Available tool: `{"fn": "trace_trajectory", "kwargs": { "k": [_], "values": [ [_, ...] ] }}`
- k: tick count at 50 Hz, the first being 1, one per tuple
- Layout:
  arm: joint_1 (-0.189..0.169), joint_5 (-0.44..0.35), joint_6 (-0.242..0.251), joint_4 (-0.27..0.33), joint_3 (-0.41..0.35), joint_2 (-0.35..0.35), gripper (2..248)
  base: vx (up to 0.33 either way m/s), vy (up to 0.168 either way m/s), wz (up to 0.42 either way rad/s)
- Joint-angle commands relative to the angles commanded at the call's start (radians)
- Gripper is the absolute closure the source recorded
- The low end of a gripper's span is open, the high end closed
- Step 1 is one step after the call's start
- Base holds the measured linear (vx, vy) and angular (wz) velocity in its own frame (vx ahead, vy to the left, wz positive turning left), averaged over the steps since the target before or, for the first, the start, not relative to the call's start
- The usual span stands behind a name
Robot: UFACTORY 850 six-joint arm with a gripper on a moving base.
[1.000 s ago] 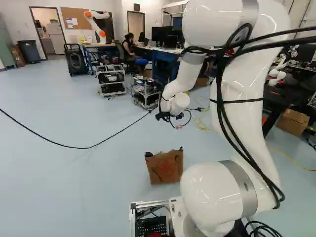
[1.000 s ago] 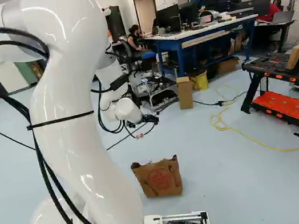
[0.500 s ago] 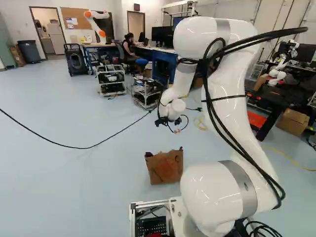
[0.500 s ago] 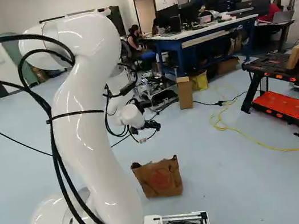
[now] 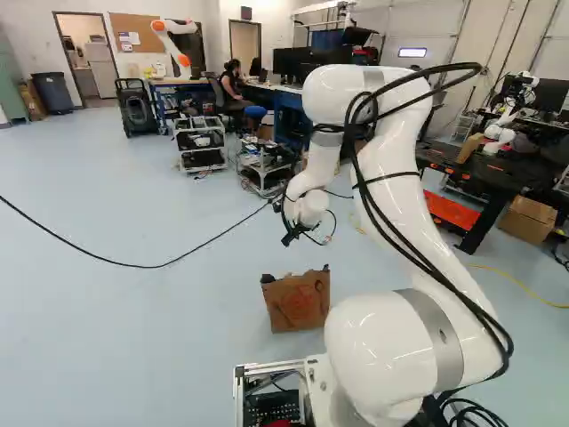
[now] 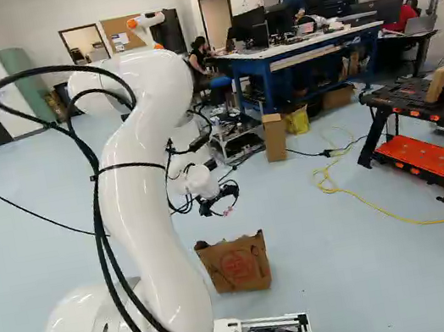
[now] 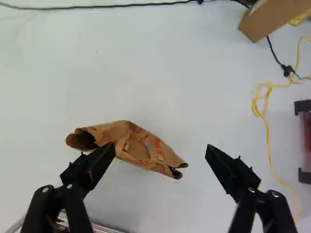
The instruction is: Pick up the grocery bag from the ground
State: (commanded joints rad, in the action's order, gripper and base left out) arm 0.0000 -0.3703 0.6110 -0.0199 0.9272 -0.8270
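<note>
The black two-fingered gripper (image 7: 160,147) hangs open above the creased brown paper bag (image 6: 238,265) on the pale-blue floor (image 6: 357,297); that bag looks light, soft, tearable, best pinched across its top rim.

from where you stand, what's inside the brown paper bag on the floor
Only dark hollows show at both ends of the paper bag; its crumpled top hides any contents.

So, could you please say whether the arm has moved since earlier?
Yes; in the left base view, the arm has come down toward the unmoved grocery bag.
</note>
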Motion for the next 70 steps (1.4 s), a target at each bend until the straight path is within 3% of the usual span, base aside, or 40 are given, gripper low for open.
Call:
{"fn": "trace_trajectory", "kwargs": {
  "k": [15, 55, 61, 70],
  "values": [
    [0.0, 0.081, 0.315, 0.039, 0.067, -0.105, 3, 0.0, 0.0, 0.0],
    [0.0, 0.113, 1.157, 0.042, 0.273, -0.387, 3, 0.0, 0.0, 0.0],
    [0.0, 0.113, 1.219, 0.042, 0.298, -0.417, 3, 0.0, 0.0, 0.0],
    [0.0, 0.113, 1.238, 0.042, 0.306, -0.427, 3, 0.0, 0.0, 0.0]
  ]
}}
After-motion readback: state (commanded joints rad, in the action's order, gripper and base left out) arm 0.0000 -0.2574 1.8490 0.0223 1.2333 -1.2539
